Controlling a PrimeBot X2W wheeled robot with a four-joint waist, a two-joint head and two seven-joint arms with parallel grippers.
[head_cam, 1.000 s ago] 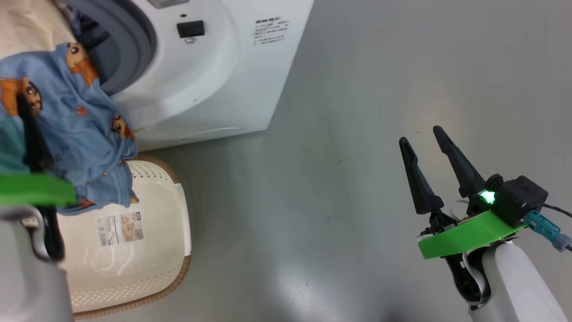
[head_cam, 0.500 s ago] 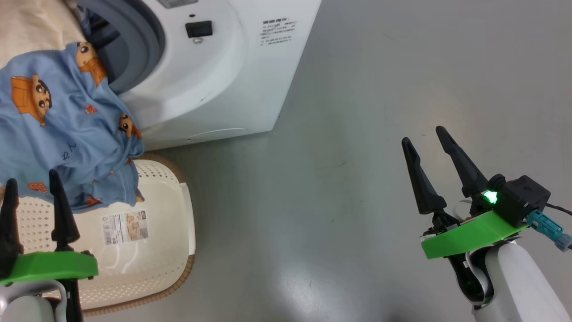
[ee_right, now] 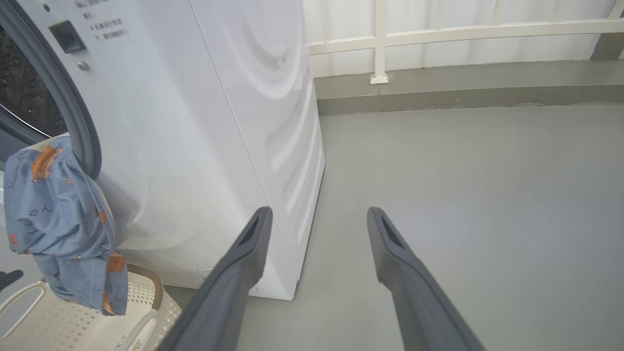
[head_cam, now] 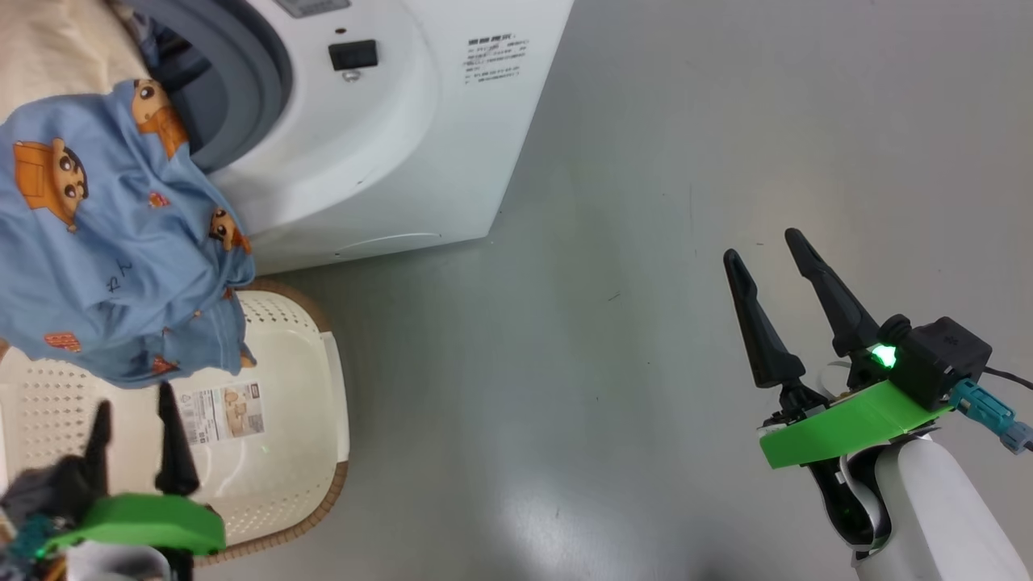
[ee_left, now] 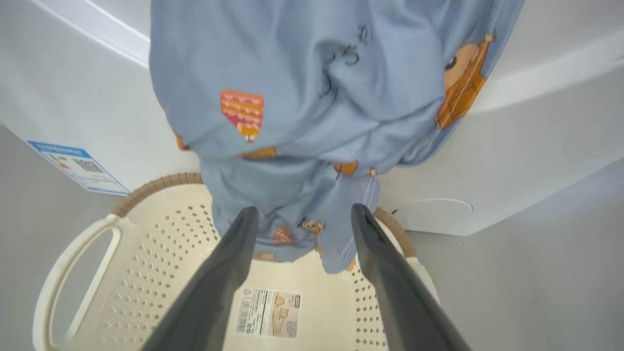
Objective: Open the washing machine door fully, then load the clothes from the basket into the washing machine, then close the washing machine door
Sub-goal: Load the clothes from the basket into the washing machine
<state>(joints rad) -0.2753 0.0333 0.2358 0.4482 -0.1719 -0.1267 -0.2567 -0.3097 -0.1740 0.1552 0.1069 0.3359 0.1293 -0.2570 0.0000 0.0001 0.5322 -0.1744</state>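
My left gripper (head_cam: 133, 403) is close to me, low on the left, over the near part of the basket (head_cam: 282, 452). Its two fingers are spread apart and hold nothing. My right gripper (head_cam: 762, 244) is well off to the right, over the bare grey floor (head_cam: 629, 339). Its fingers are spread apart too, with nothing between them.

The basket sits on the floor, right up against the front of the washing machine (head_cam: 387, 161). A paper label (head_cam: 219, 411) lies on its bottom.

Just past my left finger tips hang the clothes (head_cam: 113, 242). They are blue with little orange cartoon boys on them. The low end dangles over the far part of the basket. The top end goes up over the grey ring (head_cam: 250, 81) of the washing machine's round hole, so the clothes are half in and half out. A bit of the cream side (head_cam: 48, 48) shows up there.

The washing machine is big and white. My right wrist camera sees the dark drum (ee_right: 24, 87) inside the hole. My left wrist camera sees a blue sticker (ee_left: 78, 165) on the front.

Far away, past the machine, a white rail (ee_right: 380, 39) stands by the wall.
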